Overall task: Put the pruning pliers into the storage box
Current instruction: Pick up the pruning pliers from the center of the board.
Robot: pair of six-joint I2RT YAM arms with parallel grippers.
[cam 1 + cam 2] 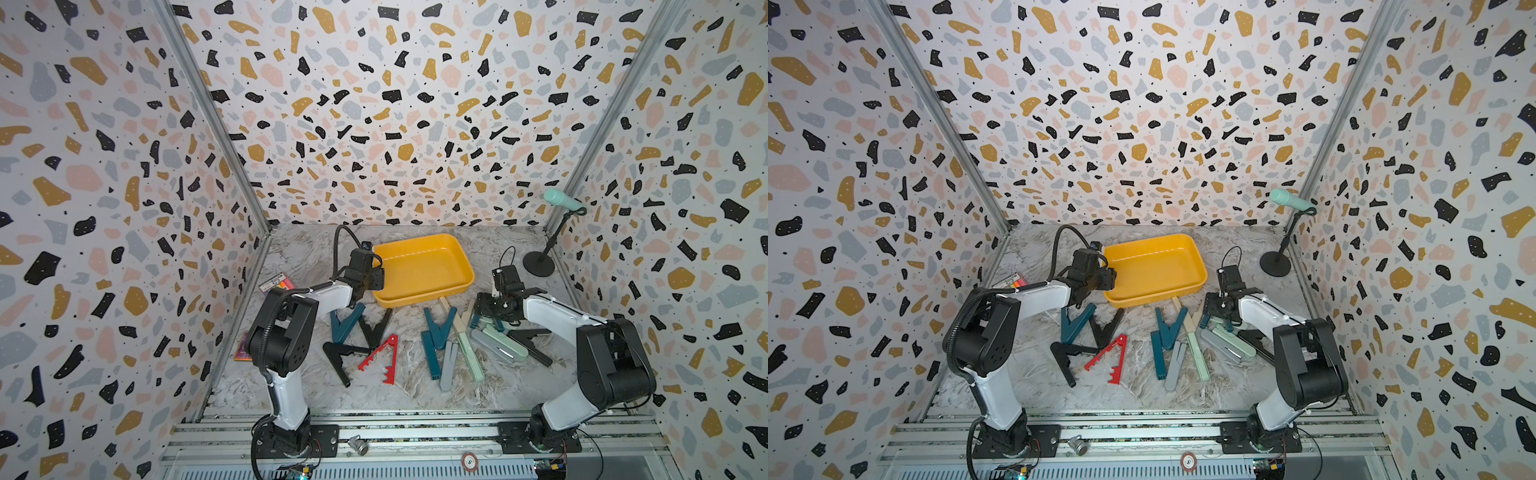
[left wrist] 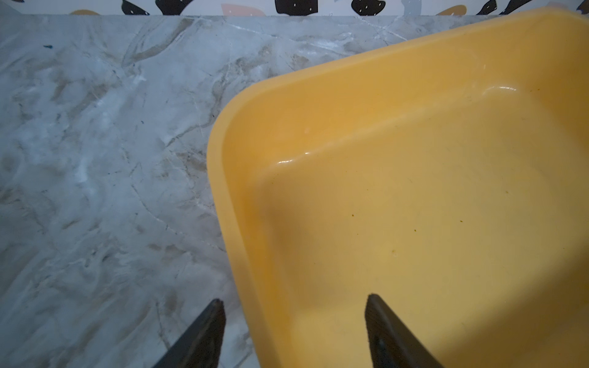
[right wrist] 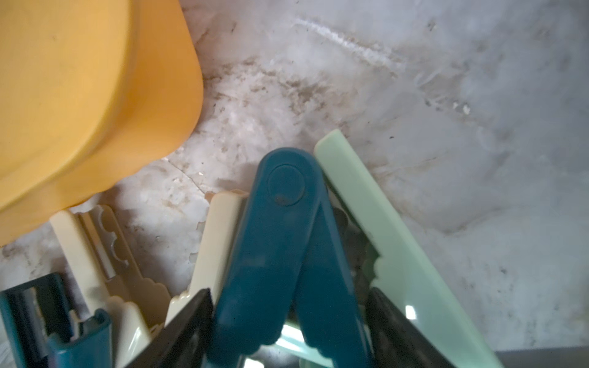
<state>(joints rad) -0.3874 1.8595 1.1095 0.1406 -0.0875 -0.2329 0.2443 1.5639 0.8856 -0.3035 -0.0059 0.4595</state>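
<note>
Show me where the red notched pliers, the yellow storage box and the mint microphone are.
red notched pliers [image 1: 376, 353]: in a top view, middle of one arm.
yellow storage box [image 1: 419, 270]: in a top view, its bare floor.
mint microphone [image 1: 559, 198]: in a top view, its head.

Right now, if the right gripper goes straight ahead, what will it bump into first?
Probably the dark teal pliers: they lie between the right gripper's fingers, on top of beige pliers and mint pliers. How close they are is hard to tell.
</note>
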